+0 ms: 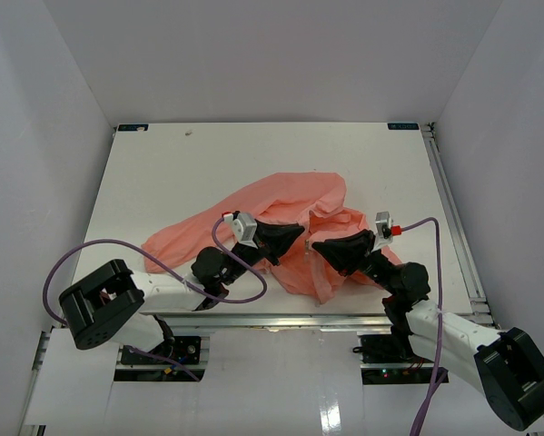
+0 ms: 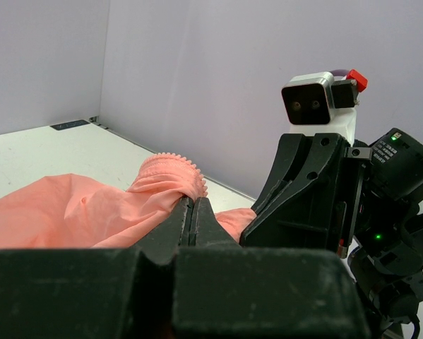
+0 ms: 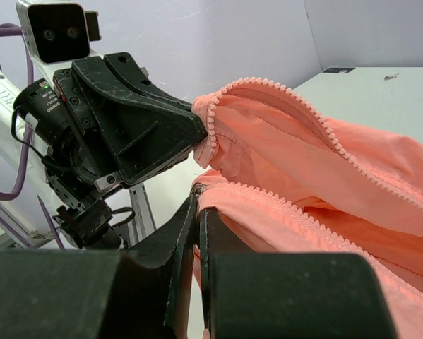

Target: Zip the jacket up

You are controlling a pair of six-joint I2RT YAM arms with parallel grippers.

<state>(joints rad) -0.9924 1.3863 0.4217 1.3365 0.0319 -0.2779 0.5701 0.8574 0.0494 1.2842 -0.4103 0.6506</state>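
While the jacket (image 1: 285, 204) is lying crumpled on the table's (image 1: 208, 163) near middle, the left gripper (image 1: 299, 235) and right gripper (image 1: 316, 245) are each pinching a separate front edge tightly, with the zipper teeth (image 3: 296, 101) sitting apart, so seemingly all the zipping is waiting.

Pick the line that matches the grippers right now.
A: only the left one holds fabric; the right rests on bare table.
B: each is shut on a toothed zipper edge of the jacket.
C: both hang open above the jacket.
B: the left gripper and the right gripper each pinch a fold of the jacket, with the zipper teeth running along the held edges.
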